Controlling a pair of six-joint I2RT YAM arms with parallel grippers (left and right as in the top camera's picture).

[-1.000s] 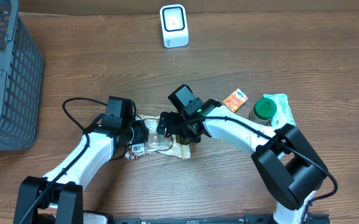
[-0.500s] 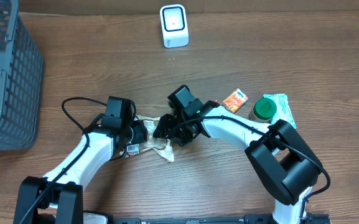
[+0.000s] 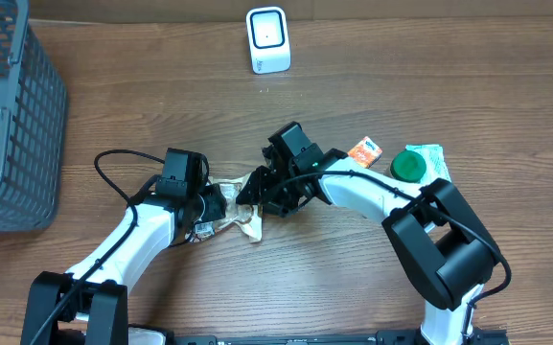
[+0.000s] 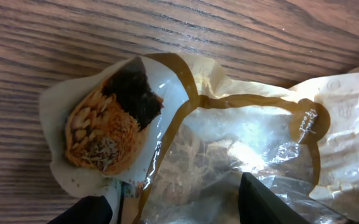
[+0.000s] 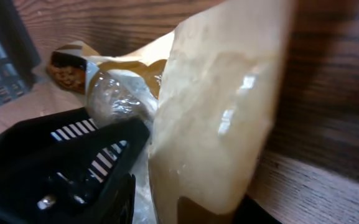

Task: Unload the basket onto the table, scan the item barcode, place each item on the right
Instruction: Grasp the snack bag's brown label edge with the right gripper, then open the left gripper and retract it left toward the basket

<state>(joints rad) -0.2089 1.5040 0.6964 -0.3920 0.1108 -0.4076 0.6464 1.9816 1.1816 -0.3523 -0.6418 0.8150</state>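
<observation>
Right gripper (image 3: 257,192) has its jaws closing on one edge of the snack packet (image 3: 241,222); in its wrist view the pale, crinkled plastic fills the gap between the black fingers. Left gripper (image 3: 214,209) is clamped on the opposite end, where its wrist view shows the printed corner with nuts and dried fruit and the clear window just ahead of its fingers (image 4: 279,202). The packet hangs between the two arms, low over the middle of the table (image 3: 449,77), slack and folded rather than flat.

By my reading, the step in hand is getting the packet under control with both arms, either to pass it across or to stretch it out. The white scanner (image 3: 267,39) stands well apart, at the far edge of the table, and nothing is facing it yet. I can pick out the barcode in the overhead view.

The next move calls for pulling the plastic taut so that the printed code lies smooth, turning that face toward the scanner's window, and carrying the packet up the table to it without the film slipping out of either grip.
</observation>
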